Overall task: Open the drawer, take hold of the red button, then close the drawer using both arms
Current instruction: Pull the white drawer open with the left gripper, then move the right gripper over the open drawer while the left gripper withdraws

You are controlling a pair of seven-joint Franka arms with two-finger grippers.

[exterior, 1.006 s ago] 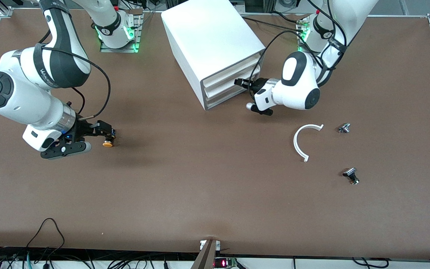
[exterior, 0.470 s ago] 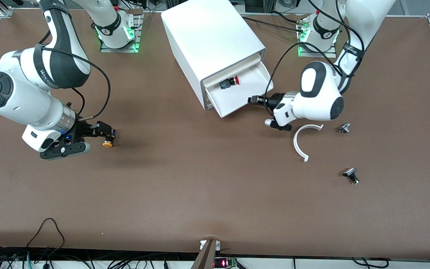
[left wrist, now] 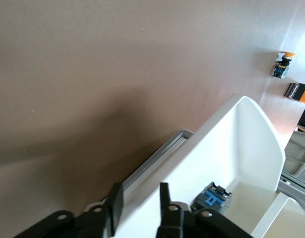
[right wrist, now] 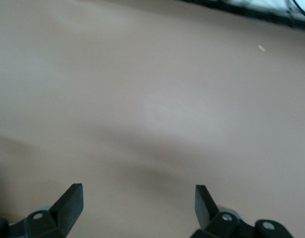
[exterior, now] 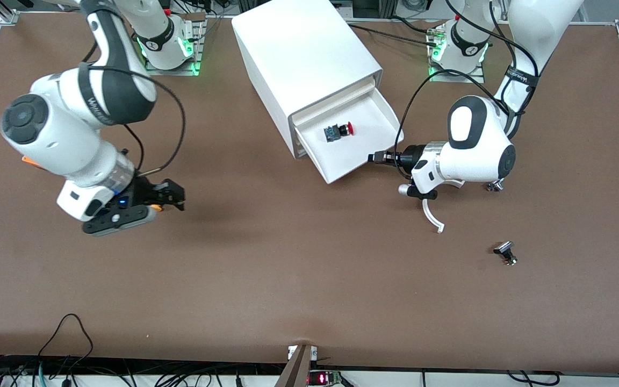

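The white cabinet (exterior: 304, 54) has the drawer (exterior: 379, 123) under its topmost one pulled well out. The red-capped button (exterior: 339, 131) lies on its side in the drawer; its blue body shows in the left wrist view (left wrist: 212, 198). My left gripper (exterior: 375, 157) is at the drawer's front wall, one finger outside (left wrist: 115, 206) and one inside (left wrist: 164, 198), partly open around that wall. My right gripper (exterior: 174, 198) is open and empty, high over the table toward the right arm's end, with only bare table between its fingers (right wrist: 68, 203).
An orange-yellow capped button (exterior: 155, 207) lies mostly hidden under my right gripper and shows in the left wrist view (left wrist: 282, 64) beside an orange box (left wrist: 297, 92). A white curved strip (exterior: 431, 215) and two small metal parts (exterior: 504, 252) (exterior: 495, 186) lie near my left arm.
My left gripper has pulled the drawer out toward the front camera, uncovering the red button. My right arm has shifted toward the cabinet and now covers most of the orange-yellow button.
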